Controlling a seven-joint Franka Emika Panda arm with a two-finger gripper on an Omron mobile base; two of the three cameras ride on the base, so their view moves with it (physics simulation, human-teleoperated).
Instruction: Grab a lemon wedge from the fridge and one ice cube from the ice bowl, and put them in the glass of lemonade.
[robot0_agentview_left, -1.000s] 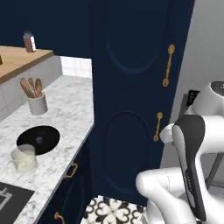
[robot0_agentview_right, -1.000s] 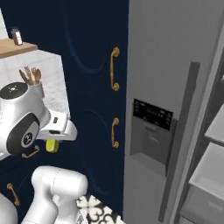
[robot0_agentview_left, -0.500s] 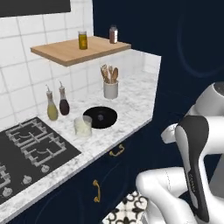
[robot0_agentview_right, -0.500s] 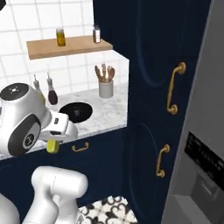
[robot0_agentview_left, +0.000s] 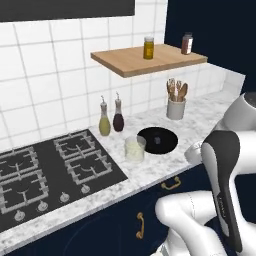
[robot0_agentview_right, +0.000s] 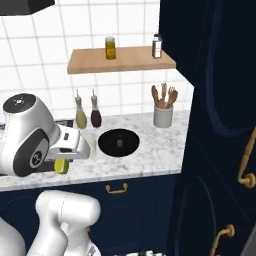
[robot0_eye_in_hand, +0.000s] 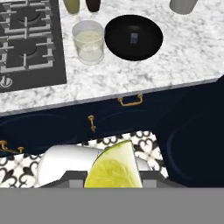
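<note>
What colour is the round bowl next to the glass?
Black. The ice bowl shows best in the hand view, beside the glass of lemonade.

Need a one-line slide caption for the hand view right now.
Lemon wedge held in the jaws, in front of the counter with the glass of lemonade beside the ice bowl.

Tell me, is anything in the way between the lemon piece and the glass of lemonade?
Nothing visible blocks it. The tool holds the lemon wedge out in front of the counter. The glass stands open-topped near the counter's front, with the black bowl beside it and the bottles behind.
</note>
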